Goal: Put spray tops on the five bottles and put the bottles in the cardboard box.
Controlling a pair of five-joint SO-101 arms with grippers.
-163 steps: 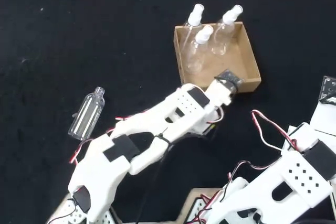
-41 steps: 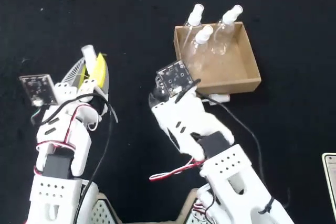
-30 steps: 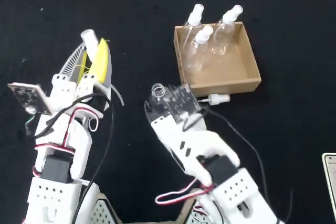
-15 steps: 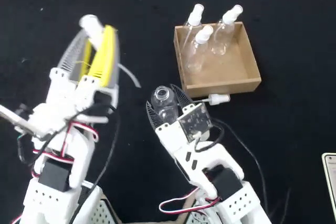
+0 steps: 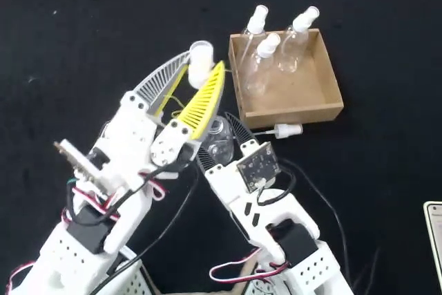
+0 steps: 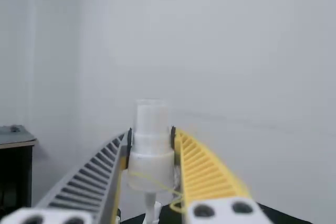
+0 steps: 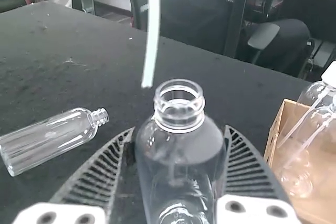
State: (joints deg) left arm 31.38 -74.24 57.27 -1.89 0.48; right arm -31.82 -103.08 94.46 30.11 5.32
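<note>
My left gripper (image 5: 201, 68) is shut on a white spray top (image 5: 201, 56), held between its grey and yellow fingers (image 6: 151, 139). The top's thin tube (image 7: 151, 30) hangs just above and beside the open mouth of a clear bottle (image 7: 178, 145). That bottle (image 5: 218, 136) stands upright with my right gripper (image 5: 219, 128) shut on its body. The cardboard box (image 5: 291, 112) behind holds three bottles (image 5: 260, 67) fitted with spray tops. Another capless bottle (image 7: 50, 139) lies on its side on the black table. A loose spray top (image 5: 284, 130) lies by the box's front wall.
The box's corner (image 7: 282, 140) and its bottles (image 7: 315, 119) stand close beside the held bottle. A white object (image 5: 434, 222) sits at the table's right edge. Chairs and a seated person are in the room beyond the table.
The left arm has swung right with the spray top, from the table's left side to over the bottle. The right gripper's bottle has stayed in about the same place.
</note>
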